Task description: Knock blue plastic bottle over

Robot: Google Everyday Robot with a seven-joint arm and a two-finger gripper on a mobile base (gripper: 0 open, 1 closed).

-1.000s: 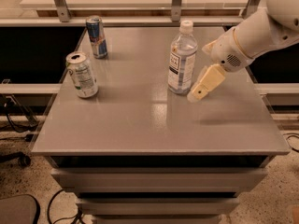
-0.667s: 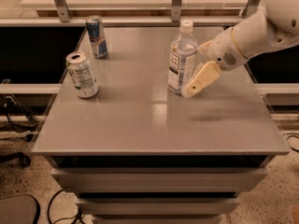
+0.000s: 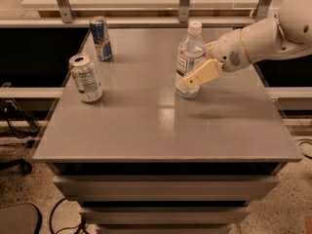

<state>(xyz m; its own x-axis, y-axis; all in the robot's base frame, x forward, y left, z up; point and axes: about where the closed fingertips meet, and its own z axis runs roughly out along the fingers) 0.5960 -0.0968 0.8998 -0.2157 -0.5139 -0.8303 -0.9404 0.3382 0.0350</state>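
Observation:
The blue plastic bottle (image 3: pixel 189 57) is clear with a white cap and a white-and-blue label. It stands upright on the grey table (image 3: pixel 161 126), right of the middle toward the back. My gripper (image 3: pixel 196 77) comes in from the right on a white arm. Its tan tip lies against the bottle's lower right side, in front of the label.
A blue-silver slim can (image 3: pixel 100 38) stands at the back left. A white-green can (image 3: pixel 86 78) stands nearer on the left. Metal rails and posts run behind the table's far edge. Drawers sit under the tabletop.
My gripper has moved left, from a gap beside the bottle to touching its lower side. The bottle still stands upright. The cans have not moved.

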